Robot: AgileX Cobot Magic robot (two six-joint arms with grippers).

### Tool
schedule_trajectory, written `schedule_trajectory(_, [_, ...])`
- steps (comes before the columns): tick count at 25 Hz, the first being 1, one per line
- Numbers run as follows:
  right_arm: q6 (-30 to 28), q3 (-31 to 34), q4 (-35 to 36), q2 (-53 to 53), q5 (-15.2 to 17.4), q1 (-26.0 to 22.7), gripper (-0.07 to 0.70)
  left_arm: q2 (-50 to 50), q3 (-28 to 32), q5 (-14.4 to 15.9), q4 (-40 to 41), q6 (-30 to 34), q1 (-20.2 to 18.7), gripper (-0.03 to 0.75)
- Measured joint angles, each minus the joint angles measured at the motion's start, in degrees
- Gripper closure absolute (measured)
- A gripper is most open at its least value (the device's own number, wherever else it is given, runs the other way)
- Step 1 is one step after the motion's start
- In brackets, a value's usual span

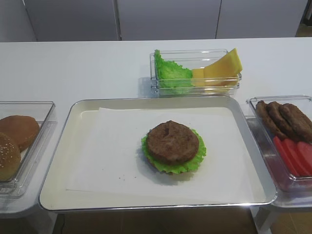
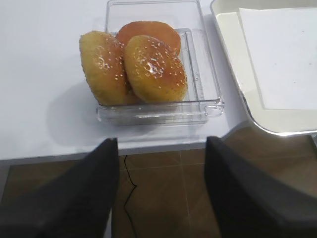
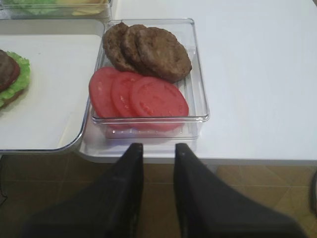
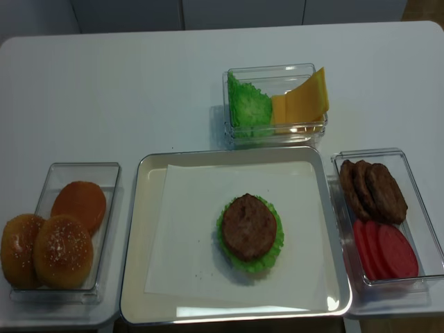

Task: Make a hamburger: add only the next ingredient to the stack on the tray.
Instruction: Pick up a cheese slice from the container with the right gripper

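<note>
Hamburger sits mid-tray, patty topmost.
Cheese slices lean in the far bin beside lettuce; left tool gapes empty, right tool narrowly parted, holding nothing.

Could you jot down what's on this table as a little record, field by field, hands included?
Tray: large silver metal tray with white paper liner
Stack: brown meat patty on ruffled green lettuce, mid-tray
Back bin: green lettuce leaf beside yellow cheese slices
Right bin: brown patties, red tomato slices
Left bin: three tan buns
Left gripper: open, empty, off the table edge
Right gripper: narrow gap, empty
</note>
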Motion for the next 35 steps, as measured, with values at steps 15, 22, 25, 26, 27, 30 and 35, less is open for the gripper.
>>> schedule_trajectory(15, [0.0,0.0,-0.6,0.0,-0.1,0.0,0.482,0.0,0.0,0.0,0.0,0.0,0.0,0.306])
schedule_trajectory(22, [0.6,-1.4,-1.5,0.0,-0.6,0.0,0.176,0.0,0.0,0.0,0.0,0.0,0.0,0.306])
schedule_trajectory(25, [3.3,-3.5,-2.1,0.0,-2.2,0.0,0.171,0.0,0.0,0.0,0.0,0.0,0.0,0.304])
schedule_trajectory(26, [3.7,-4.3,-2.3,0.0,-2.2,0.0,0.171,0.0,0.0,0.0,0.0,0.0,0.0,0.305])
schedule_trajectory(27, [4.0,-5.0,-2.4,0.3,-2.1,0.0,0.171,0.0,0.0,0.0,0.0,0.0,0.0,0.306])
schedule_trajectory(30, [4.3,-5.9,-1.8,4.1,-1.6,0.0,0.171,0.0,0.0,0.0,0.0,0.0,0.0,0.306])
schedule_trajectory(35, [4.5,-6.7,3.1,13.3,-2.6,0.0,0.170,0.0,0.0,0.0,0.0,0.0,0.0,0.307])
